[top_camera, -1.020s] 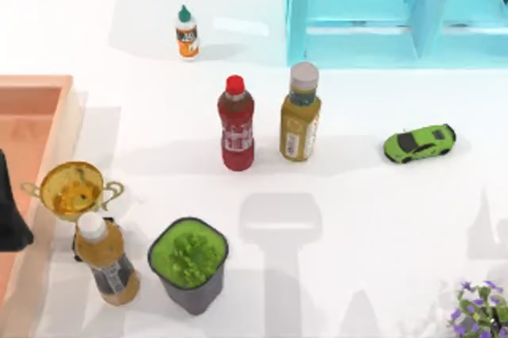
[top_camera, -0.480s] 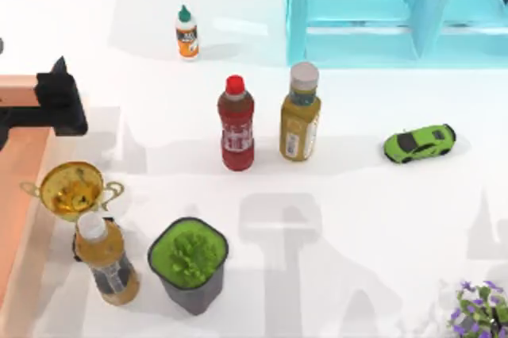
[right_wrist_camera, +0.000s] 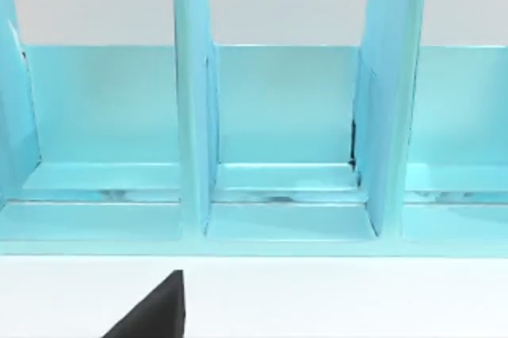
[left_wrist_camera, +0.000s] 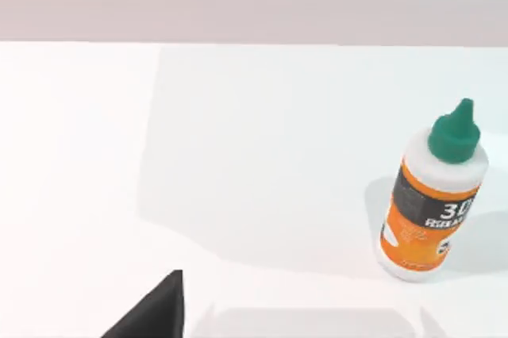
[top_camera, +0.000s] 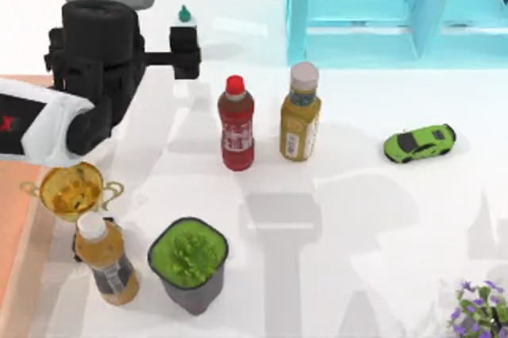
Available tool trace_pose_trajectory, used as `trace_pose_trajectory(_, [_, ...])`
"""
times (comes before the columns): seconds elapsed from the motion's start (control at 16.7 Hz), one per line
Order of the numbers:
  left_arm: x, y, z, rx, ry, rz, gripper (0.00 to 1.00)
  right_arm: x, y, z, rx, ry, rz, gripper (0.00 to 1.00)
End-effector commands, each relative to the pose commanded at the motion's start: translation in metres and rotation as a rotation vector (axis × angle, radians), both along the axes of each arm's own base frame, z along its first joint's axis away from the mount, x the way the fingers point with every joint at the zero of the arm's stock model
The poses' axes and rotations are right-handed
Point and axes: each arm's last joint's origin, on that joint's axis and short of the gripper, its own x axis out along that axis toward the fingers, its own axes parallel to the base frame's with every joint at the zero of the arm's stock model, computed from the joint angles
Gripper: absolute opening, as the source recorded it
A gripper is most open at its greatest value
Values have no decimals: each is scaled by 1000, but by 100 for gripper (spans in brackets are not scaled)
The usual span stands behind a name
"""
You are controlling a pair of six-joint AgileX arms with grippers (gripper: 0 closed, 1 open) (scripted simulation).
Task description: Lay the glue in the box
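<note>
The left end effector [top_camera: 185, 51] hangs over the glue [left_wrist_camera: 429, 193], whether released or clenched I cannot tell. The glue stands upright on the white tabletop [top_camera: 357, 219], a small white bottle with green pointed cap and an orange-and-black label reading "3D". It is well apart from the box [top_camera: 16, 195] at the left edge.

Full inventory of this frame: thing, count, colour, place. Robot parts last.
glue: 1, white, green cap, upright, far left-centre
box: 1, wood, salmon inside, left edge
shelf unit: 1, turquoise, far right
red bottle: 1, red cap, centre
amber bottle: 1, grey cap, beside the red one
toy car: 1, green, right
trophy: 1, gold, near left
tea bottle: 1, white cap, below trophy
potted plant: 1, green, dark pot
flowers: 1, purple, near right corner
left gripper: black, over the glue
</note>
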Motion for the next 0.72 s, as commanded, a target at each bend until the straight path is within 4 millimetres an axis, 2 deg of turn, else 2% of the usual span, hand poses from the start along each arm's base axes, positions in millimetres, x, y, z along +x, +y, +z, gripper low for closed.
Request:
trace_pose_trajectory(0.18, [26, -27, -38, 5, 2, 9, 100, 0, 0, 0, 0, 0, 0, 100])
trace_pose_trajectory(0.36, [35, -42, -64, 8, 6, 16, 100, 0, 0, 0, 0, 0, 0, 100])
trace_pose_trajectory(0.48, [35, -45, -71, 10, 10, 17, 100, 0, 0, 0, 0, 0, 0, 100])
trace_pose_trajectory(0.72, [35, -43, -72, 12, 15, 20, 100, 0, 0, 0, 0, 0, 0, 100])
